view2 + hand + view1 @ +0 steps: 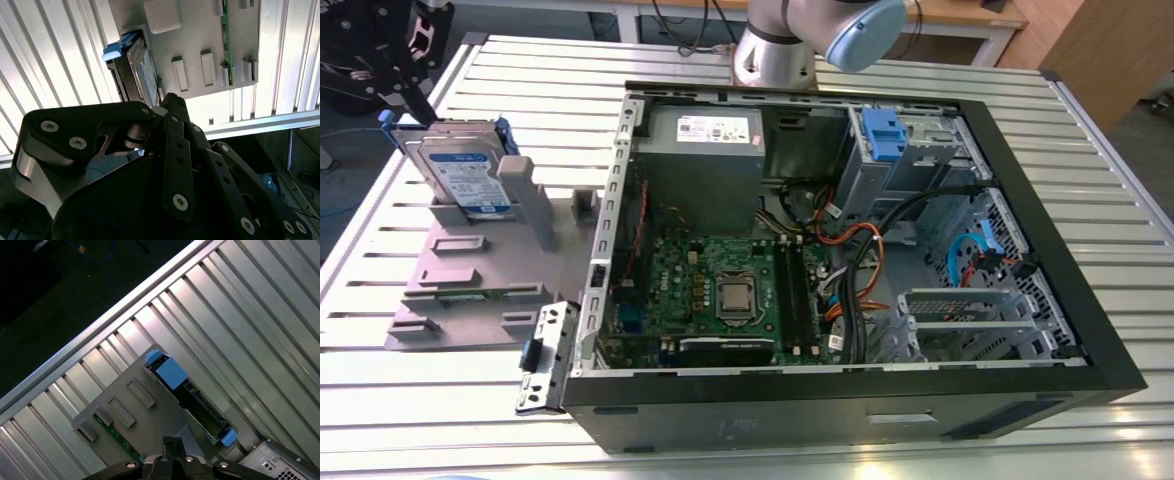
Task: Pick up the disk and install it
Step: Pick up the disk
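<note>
1. The flat silver metal disk with the blue-and-white label and blue plastic rails (460, 175) stands on edge, leaning slightly, in a slot of the grey plastic holder plate (470, 272). The plate lies on the slatted aluminium counter (440, 400), at the exterior view's left of the open black computer case (787, 412).
2. My black gripper (414, 100) hangs close above the disk's upper edge. It is clenched shut. It carries nothing, since the disk sits in its slot.
3. I judge the step in hand to be the pick-up approach. To do it well, I would line the gripper (172, 442) up square with the disk (200, 402), so that it takes the two broad faces and stays off the blue rails at the ends.
4. I would come down straight along the disk's own lean. The grey upright post (531, 200) stands just beside the disk, so a skewed descent could jam it.
5. In the second wrist view the gripper's body (170, 100) covers most of the disk (145, 70).
6. I cannot make out whether gripper and disk touch.
7. The slot's depth is hidden.
</note>
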You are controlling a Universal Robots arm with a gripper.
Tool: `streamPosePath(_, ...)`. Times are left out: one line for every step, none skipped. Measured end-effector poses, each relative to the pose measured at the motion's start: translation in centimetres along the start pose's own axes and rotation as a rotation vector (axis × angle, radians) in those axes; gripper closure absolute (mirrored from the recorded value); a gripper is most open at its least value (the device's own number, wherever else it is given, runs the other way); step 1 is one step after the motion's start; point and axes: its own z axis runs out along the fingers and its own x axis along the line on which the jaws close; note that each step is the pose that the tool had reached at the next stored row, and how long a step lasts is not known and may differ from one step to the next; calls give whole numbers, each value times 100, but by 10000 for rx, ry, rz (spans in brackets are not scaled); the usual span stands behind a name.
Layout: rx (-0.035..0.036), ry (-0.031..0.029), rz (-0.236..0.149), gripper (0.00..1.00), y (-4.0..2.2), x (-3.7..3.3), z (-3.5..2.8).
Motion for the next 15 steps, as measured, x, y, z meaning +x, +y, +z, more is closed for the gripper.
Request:
streamPosePath(0,0,-6,89,0,0,0)
streamPosePath(0,0,-10,89,0,0,0)
streamPosePath(-1,0,-16,89,0,0,0)
streamPosePath(-1,1,-21,89,0,0,0)
streamPosePath(-1,1,-27,89,0,0,0)
streamPosePath(-1,1,-32,89,0,0,0)
streamPosePath(-1,0,-38,89,0,0,0)
streamPosePath(-1,0,-42,89,0,0,0)
streamPosePath(-2,1,-48,89,0,0,0)
streamPosePath(-1,1,-53,89,0,0,0)
streamPosePath(-2,1,-59,89,0,0,0)
streamPosePath(-2,1,-64,89,0,0,0)
streamPosePath(-2,1,-69,89,0,0,0)
streamPosePath(-2,1,-75,89,0,0,0)
streamPosePath(-2,1,-80,89,0,0,0)
